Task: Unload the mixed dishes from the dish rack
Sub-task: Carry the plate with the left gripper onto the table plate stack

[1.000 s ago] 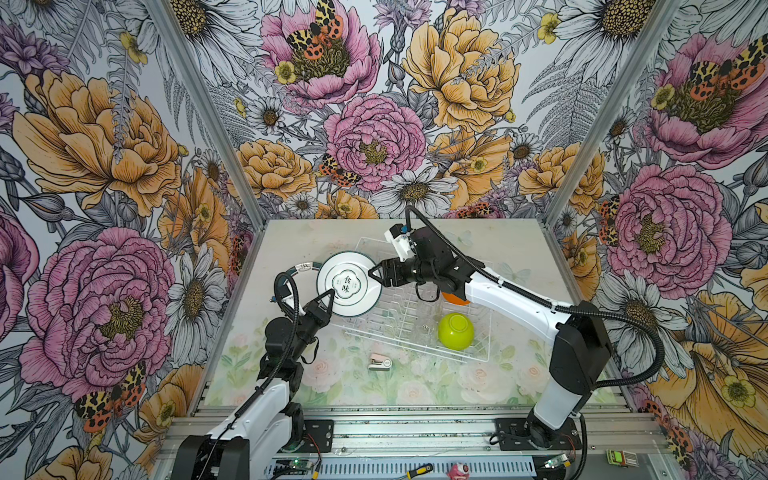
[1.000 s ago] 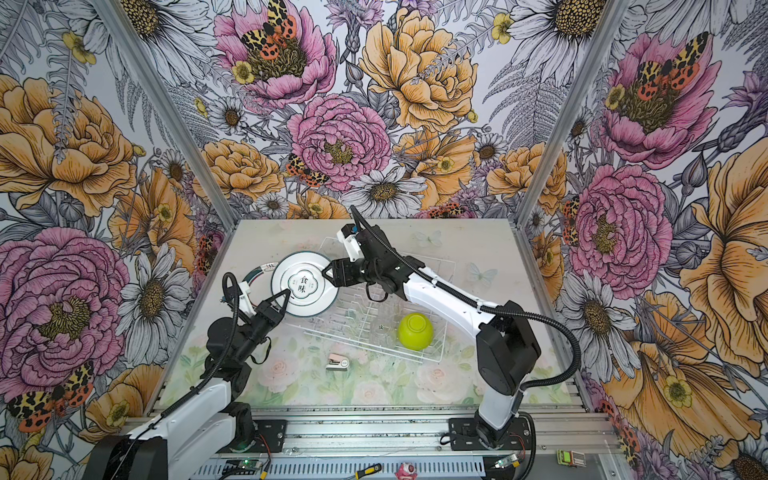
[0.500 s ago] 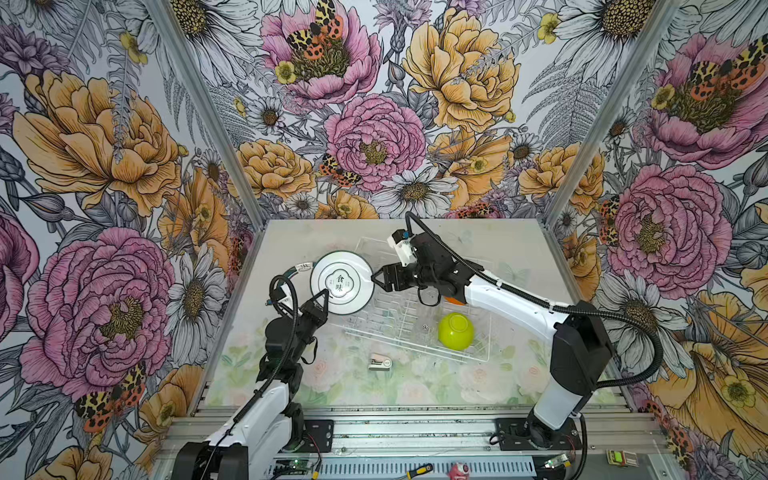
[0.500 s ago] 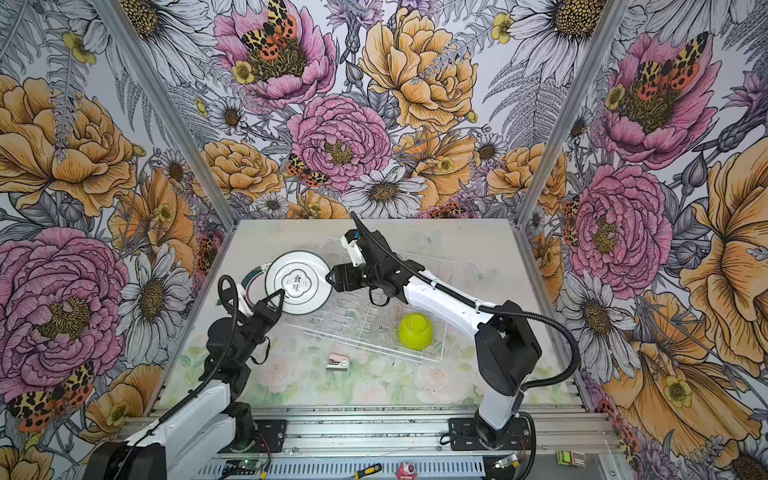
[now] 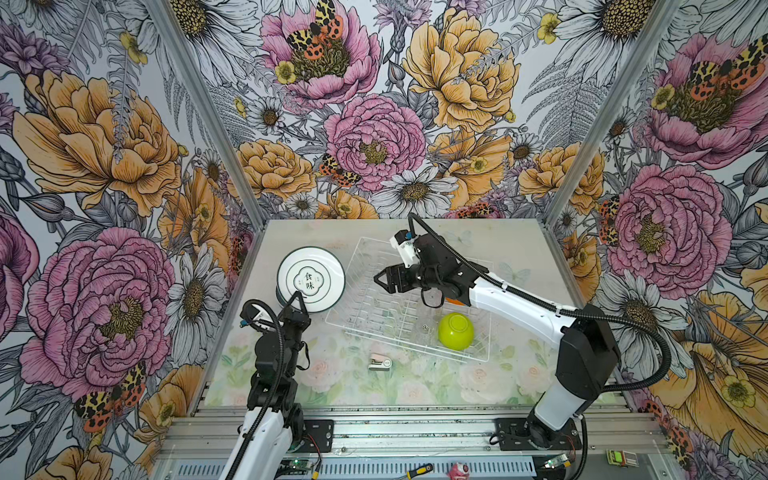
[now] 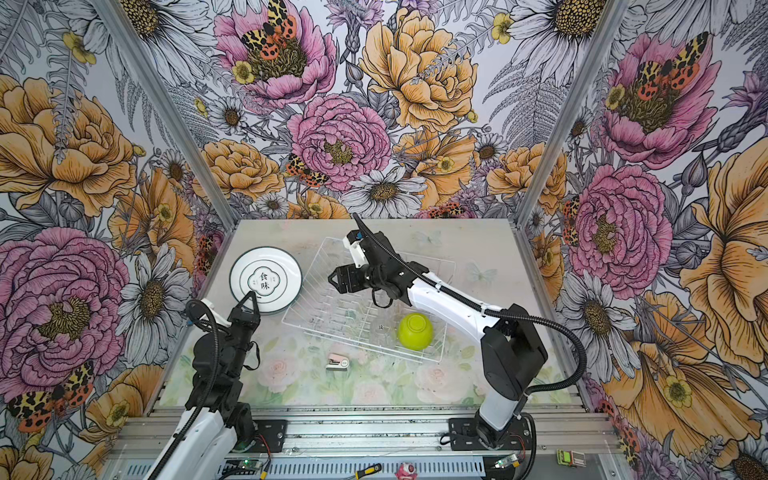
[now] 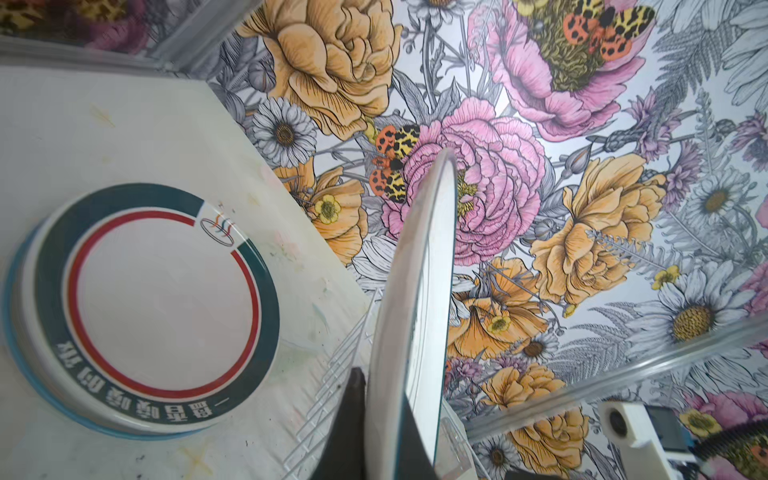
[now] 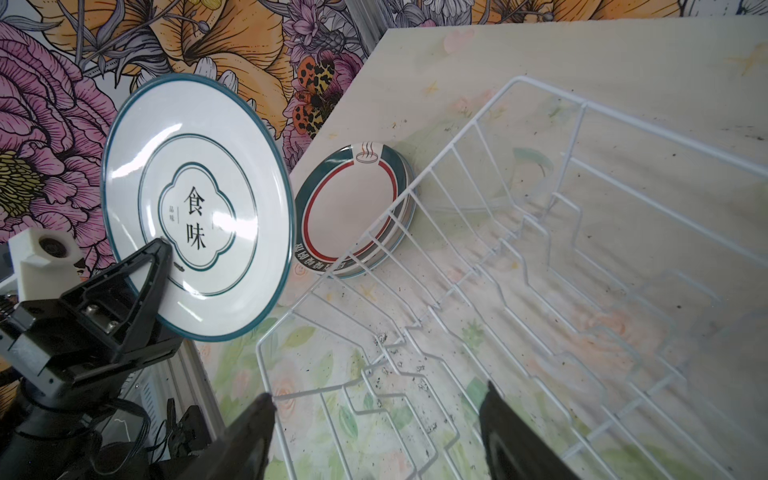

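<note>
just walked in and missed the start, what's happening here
The robot is unloading a dish rack. The left gripper is shut on a white teal-rimmed plate, holding it by its rim over a stack of plates on the table beside the rack. The right gripper hangs open over the rack, holding nothing. A lime-green bowl sits upside down in the rack, not yet taken out.

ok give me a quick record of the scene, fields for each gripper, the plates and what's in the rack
left gripper: shut on teal-rimmed plate, raised near plate stack
right gripper: open, empty, over dish rack
plate stack: on table beside rack
in rack: lime-green bowl, clear tumbler
table in front of rack: small stapler-like object
</note>
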### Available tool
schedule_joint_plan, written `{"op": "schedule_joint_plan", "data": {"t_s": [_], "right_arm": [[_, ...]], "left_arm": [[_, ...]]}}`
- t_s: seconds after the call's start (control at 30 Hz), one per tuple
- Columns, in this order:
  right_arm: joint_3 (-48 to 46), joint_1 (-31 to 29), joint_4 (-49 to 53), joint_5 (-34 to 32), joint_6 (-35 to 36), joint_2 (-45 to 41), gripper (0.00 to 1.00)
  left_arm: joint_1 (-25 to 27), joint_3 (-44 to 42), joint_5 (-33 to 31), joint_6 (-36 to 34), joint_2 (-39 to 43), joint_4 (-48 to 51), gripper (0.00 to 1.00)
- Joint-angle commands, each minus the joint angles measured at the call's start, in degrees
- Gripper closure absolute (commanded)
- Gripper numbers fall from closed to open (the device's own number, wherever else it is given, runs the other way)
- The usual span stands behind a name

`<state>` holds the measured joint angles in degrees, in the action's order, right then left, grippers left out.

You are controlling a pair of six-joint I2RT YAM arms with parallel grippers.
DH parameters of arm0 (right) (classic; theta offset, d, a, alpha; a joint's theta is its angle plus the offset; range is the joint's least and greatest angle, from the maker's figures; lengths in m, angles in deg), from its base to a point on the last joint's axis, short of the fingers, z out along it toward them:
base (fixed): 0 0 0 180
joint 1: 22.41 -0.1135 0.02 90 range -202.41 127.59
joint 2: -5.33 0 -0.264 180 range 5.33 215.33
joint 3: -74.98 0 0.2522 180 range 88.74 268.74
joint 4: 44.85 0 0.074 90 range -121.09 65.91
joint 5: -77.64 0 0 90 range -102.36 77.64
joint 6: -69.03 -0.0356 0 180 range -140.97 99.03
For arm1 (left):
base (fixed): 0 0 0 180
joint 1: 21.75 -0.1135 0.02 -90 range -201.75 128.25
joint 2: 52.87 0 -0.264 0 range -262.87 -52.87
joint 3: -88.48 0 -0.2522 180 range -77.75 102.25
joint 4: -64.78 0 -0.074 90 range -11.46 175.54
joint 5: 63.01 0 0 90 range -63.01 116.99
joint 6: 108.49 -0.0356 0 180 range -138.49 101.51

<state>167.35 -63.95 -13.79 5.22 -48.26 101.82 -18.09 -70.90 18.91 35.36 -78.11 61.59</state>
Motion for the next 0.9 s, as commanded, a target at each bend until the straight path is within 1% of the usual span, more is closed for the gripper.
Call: {"op": "schedule_joint_plan", "data": {"t_s": [0.0,0.03,0.1,0.17,0.23,0.3,0.33,0.5,0.6,0.73,0.87], "right_arm": [[-1.66,0.27,-1.18,-1.23,1.28,-3.69,0.22],[-2.21,0.3,-1.2,-1.54,1.36,-4.21,0.22],[-3.24,0.3,-1.2,-1.89,1.51,-5.06,0.22],[-3.97,0.32,-1.19,-2.2,1.84,-5.64,0.22],[-4.82,0.4,-1.13,-2.37,2.15,-6.19,0.22],[-5.43,0.45,-1.14,-2.36,2.5,-6.59,0.22],[-5.8,0.49,-1.21,-2.38,2.72,-6.85,0.22],[-8.04,0.82,-1.15,-3.12,3.66,-8.71,0.23],[-9.8,1.3,-1.2,-3.65,3.95,-10.4,0.23],[-11.66,1.96,-1.17,-4.43,4.21,-11.96,0.23],[-12.85,2.52,-1.15,-5.08,4.2,-12.77,0.23]], "left_arm": [[-1.22,2.46,-11.63,-1.5,2.55,10.12,1.0],[-1.64,3.35,-13.1,-1.75,2.13,12.31,1.0],[-2.93,3.96,-13.7,-1.9,-0.1,12.76,1.0],[-5.06,4.3,-11.23,-1.33,-3.84,10.63,1.0],[-7.64,5.17,-6.92,-0.33,-9.19,7.32,1.0],[-8.87,6.91,-4.35,-0.19,-14.33,4.81,1.0],[-9.03,8.06,-2.59,-0.52,-17.15,3.91,1.0],[-9.56,12.61,2.1,-1.12,-28.24,0.52,1.0],[-9.81,14.24,4.93,-0.92,-32.58,-0.88,1.0],[-9.86,16.51,4.81,0.26,-36.87,0.62,1.0],[-10.03,20.45,6.17,-0.22,-41.15,5.33,1.0]]}}
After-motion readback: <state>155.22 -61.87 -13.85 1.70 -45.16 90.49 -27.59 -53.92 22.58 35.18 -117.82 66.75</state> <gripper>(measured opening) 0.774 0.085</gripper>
